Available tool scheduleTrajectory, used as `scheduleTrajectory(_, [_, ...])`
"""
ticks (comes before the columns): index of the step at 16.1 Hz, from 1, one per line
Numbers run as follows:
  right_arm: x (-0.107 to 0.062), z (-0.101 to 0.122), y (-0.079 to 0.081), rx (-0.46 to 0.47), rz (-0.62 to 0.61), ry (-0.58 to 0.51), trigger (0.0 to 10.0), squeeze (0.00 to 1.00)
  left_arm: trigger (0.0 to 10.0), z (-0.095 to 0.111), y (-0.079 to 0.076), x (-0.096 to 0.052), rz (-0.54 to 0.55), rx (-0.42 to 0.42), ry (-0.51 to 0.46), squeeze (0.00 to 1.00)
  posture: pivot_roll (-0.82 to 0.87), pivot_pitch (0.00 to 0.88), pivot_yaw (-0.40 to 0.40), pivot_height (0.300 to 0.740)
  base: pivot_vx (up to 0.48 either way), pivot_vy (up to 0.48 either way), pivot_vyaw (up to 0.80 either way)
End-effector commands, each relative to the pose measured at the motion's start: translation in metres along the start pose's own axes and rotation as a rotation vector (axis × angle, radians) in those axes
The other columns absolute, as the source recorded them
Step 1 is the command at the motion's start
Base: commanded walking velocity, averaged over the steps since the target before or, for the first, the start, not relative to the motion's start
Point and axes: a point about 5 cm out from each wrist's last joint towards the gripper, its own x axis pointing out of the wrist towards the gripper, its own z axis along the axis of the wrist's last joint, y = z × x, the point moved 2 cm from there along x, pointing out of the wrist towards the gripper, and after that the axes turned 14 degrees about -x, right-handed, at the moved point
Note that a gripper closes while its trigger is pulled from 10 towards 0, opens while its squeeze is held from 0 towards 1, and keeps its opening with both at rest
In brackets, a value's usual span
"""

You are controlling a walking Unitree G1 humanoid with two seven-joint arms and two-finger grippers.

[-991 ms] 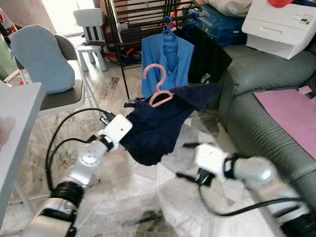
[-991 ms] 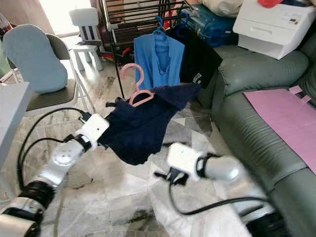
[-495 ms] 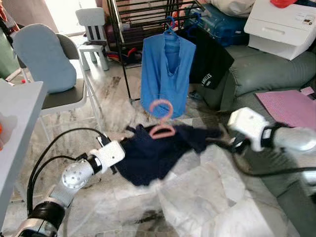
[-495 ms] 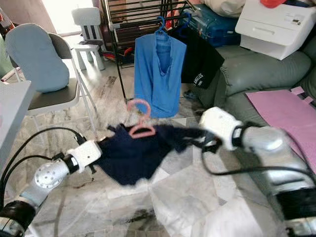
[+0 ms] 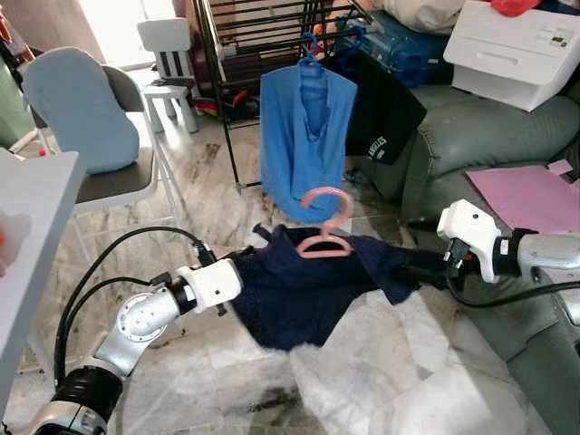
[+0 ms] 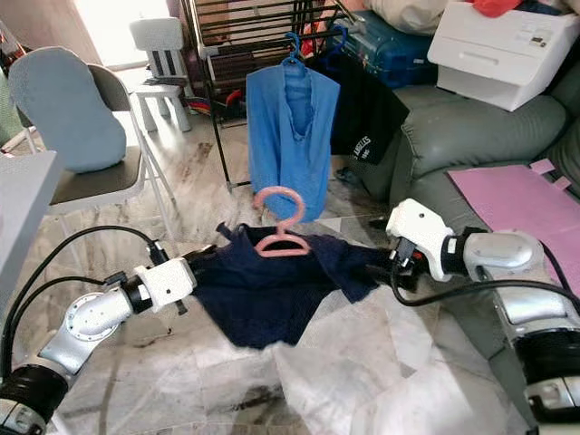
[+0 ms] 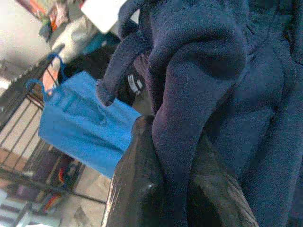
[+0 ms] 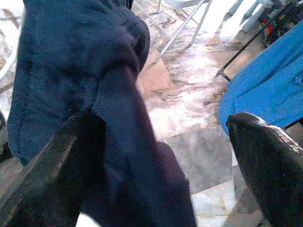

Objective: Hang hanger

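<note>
Pink plastic hanger point(image 5: 324, 227) carrying a dark navy knitted garment point(image 5: 304, 290) was held low over the pale marble floor point(image 5: 362, 381), between the two grippers and in front of the black metal drying rack point(image 5: 245, 36). The left arm was stretched forward and toward the middle from the lower left, elbow bent, and the left gripper point(image 7: 175, 189) was seen in the left wrist view with its two black fingers point(image 7: 135, 184) pressed together on a fold of the navy fabric at the garment's left edge. The right arm was reached in from the right, forearm nearly level and directed toward the robot's left, in front of the grey-green leather sofa point(image 5: 471, 136). In the right wrist view the right gripper point(image 8: 165, 161) was shown with its fingers point(image 8: 270, 161) spread wide apart, navy cloth lying against one finger and a clear gap left before the other. The hanger's long axis was laid roughly across the scene from left to right, its shoulder bar resting at the garment's collar, and its hook was pointed upward, slightly tilted. The garment was stretched sideways between the grippers, its lower part sagging toward the floor. Behind it, a bright blue shirt point(image 5: 304, 136) was hung from the rack on a blue hanger, beside a black garment point(image 5: 385, 109). A grey folding chair with a pale blue cushion point(image 5: 77, 109) was stood at the left.
</note>
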Motion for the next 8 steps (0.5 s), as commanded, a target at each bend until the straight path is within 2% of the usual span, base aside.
scheduleTrajectory(1, [0.002, 0.004, -0.003, -0.029, 0.026, -0.008, 10.0, 0.31, 0.0, 0.013, 0.000, 0.003, -0.005, 0.013, -0.073, 0.00, -0.14, 0.019, 0.069, 0.740, 0.000, 0.000, 0.00])
scheduleTrajectory(2, [0.004, 0.005, -0.003, -0.023, 0.041, -0.021, 10.0, 0.24, 0.0, 0.016, -0.002, 0.005, -0.017, 0.012, -0.084, 0.00, -0.14, 0.018, 0.068, 0.740, 0.000, 0.000, 0.00])
scheduleTrajectory(3, [0.008, 0.008, -0.002, -0.018, 0.069, -0.037, 3.3, 0.16, 0.0, 0.017, -0.004, 0.008, -0.026, 0.011, -0.089, 0.00, -0.14, 0.018, 0.069, 0.740, 0.000, 0.000, 0.00])
scheduleTrajectory(4, [0.011, 0.010, -0.002, -0.025, 0.091, -0.050, 2.3, 0.14, 0.0, 0.018, -0.006, 0.010, -0.033, 0.010, -0.094, 0.00, -0.14, 0.018, 0.069, 0.740, 0.000, 0.000, 0.00])
scheduleTrajectory(5, [0.014, 0.014, -0.002, -0.023, 0.127, -0.070, 0.0, 0.00, 0.0, 0.019, -0.008, 0.012, -0.037, 0.009, -0.095, 0.00, -0.14, 0.017, 0.066, 0.740, 0.000, 0.000, 0.00])
scheduleTrajectory(8, [0.017, 0.015, 0.003, -0.019, 0.202, -0.077, 0.0, 0.00, 0.0, 0.018, -0.009, 0.012, -0.037, 0.004, -0.093, 0.00, -0.14, 0.016, 0.062, 0.740, 0.000, 0.000, 0.00])
